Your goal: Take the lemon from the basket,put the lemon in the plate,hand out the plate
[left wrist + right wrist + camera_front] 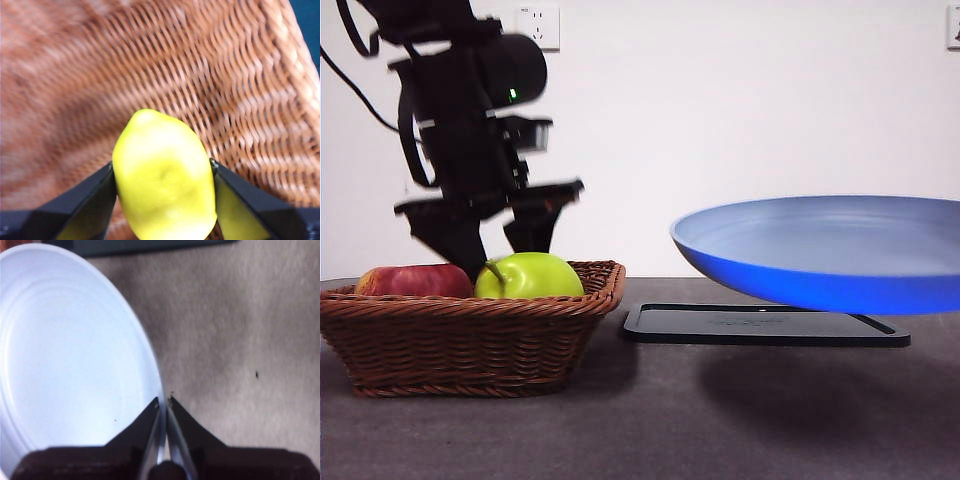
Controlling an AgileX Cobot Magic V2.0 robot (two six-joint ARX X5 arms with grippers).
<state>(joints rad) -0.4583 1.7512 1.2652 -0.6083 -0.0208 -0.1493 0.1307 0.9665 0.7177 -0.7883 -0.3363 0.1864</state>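
Note:
The bright-yellow lemon (164,176) sits between the jaws of my left gripper (164,186), which is shut on it over the woven inside of the basket (200,75). From the front, that arm reaches down into the brown wicker basket (470,330) behind the fruit, and the lemon is hidden there. The light-blue plate (830,250) hangs in the air at the right, above the table. My right gripper (164,402) is shut on the rim of the plate (65,360).
A red apple (412,281) and a yellow-green apple (530,276) lie in the basket. A flat black tray (760,325) rests on the table under the lifted plate. A wall socket (538,25) is on the white wall behind.

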